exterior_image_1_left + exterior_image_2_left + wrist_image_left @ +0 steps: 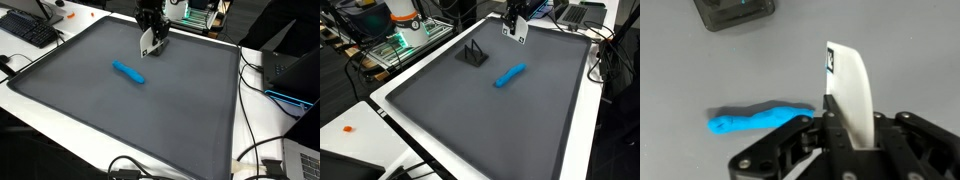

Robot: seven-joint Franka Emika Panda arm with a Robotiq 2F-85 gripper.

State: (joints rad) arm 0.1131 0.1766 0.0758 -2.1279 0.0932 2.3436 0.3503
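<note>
My black gripper has a hard, matt finish, either plastic or coated metal; I cannot tell which. Clamped between its fingers is a flat white blade-shaped piece, smooth and faintly glossy like plastic, with a small dark printed label. Just beside my fingers lies a bright blue lumpy stick, matt and uneven, soft-looking like foam or clay. Beneath me spreads a dark grey mat, matt and finely textured like cloth, bordered by a smooth white tabletop.

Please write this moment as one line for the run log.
gripper: shut on white card | blue object: lying on grey mat, apart from card | black stand: on same mat
</note>
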